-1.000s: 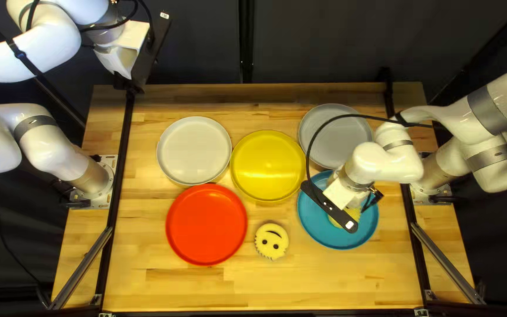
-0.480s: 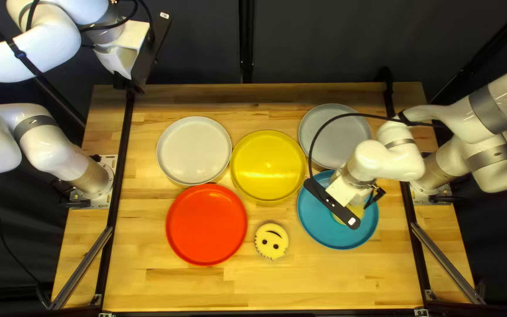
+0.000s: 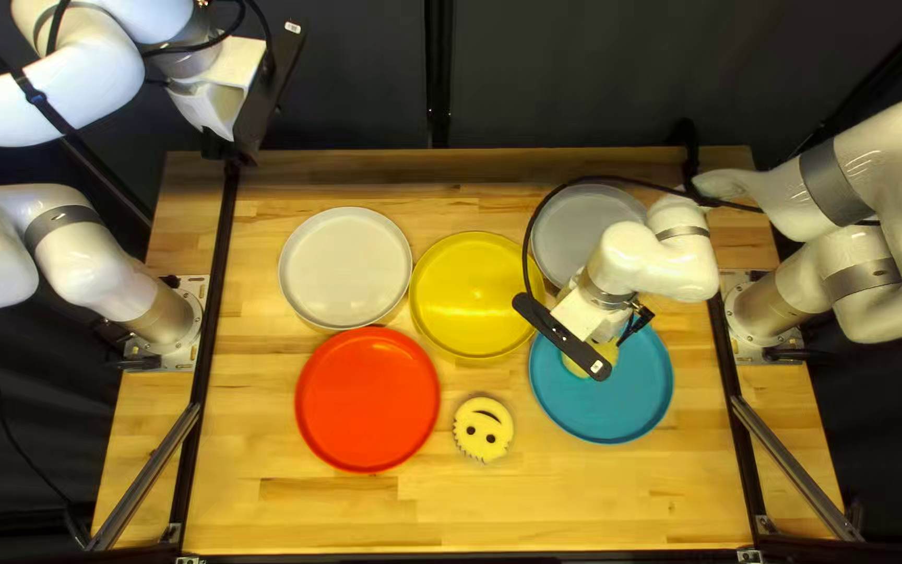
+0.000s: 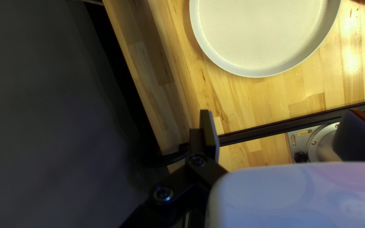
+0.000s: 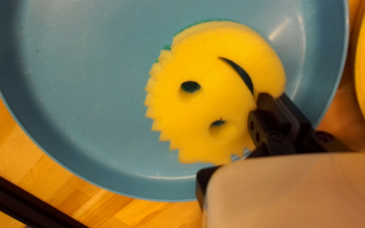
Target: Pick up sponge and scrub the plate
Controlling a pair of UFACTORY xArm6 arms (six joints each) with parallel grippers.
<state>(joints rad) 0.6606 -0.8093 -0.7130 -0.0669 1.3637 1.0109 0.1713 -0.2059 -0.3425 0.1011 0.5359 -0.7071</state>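
A teal plate (image 3: 623,395) lies at the right of the top left view. My right gripper (image 3: 588,356) hangs over the plate's far left part, shut on a round yellow smiley sponge (image 3: 576,366). In the right wrist view the sponge (image 5: 208,95) lies flat against the teal plate (image 5: 74,95). One black finger (image 5: 274,117) grips the sponge's edge and the other finger is hidden. A second smiley sponge (image 3: 483,428) lies loose on the table between the orange and teal plates. My left gripper (image 4: 280,136) is raised over the table's far left corner, open and empty.
A white plate (image 3: 345,266), a yellow plate (image 3: 474,294), a grey plate (image 3: 568,227) and an orange plate (image 3: 367,398) lie around the table's middle. The yellow plate nearly touches the teal one. Black rails (image 3: 212,313) run along both sides of the table.
My right gripper has slid the sponge across the teal plate, from its middle toward the far left rim. The left arm has not moved.
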